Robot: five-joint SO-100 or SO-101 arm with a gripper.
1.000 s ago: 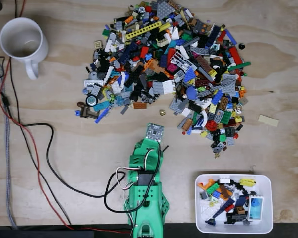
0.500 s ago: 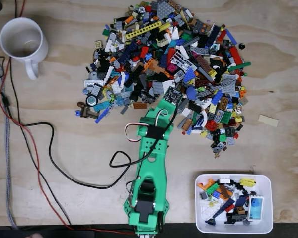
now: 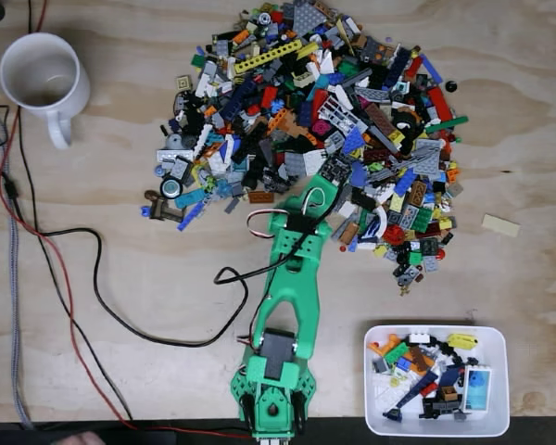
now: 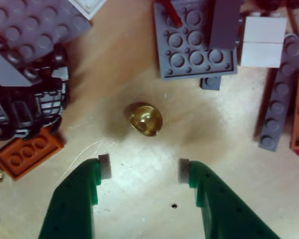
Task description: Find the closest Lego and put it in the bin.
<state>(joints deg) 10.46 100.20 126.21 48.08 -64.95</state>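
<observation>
Gripper (image 4: 143, 168) spread apart just short of the gold round Lego piece (image 4: 145, 119); light, smooth, likely to roll, so pinch across its middle

Bench (image 3: 93, 389): bare wood w/ visible grain, matt, faint scratches in wrist view. Lego pile (image 3: 315, 120): hard plastic, mostly smooth w/ studs, slight sheen. Small gold piece (image 4: 145, 119): glossy, metallic-looking finish, reflects light. Orange brick (image 4: 27, 152): matt plastic. End effector (image 4: 144, 169): green plastic, matt, w/ pale pads (image 4: 104, 166) at tips. Bin (image 3: 380, 422): smooth white plastic. Mug (image 3: 42, 79): white, glossy, prob. ceramic. Cables (image 3: 83, 287): smooth rubbery sheath.
</observation>
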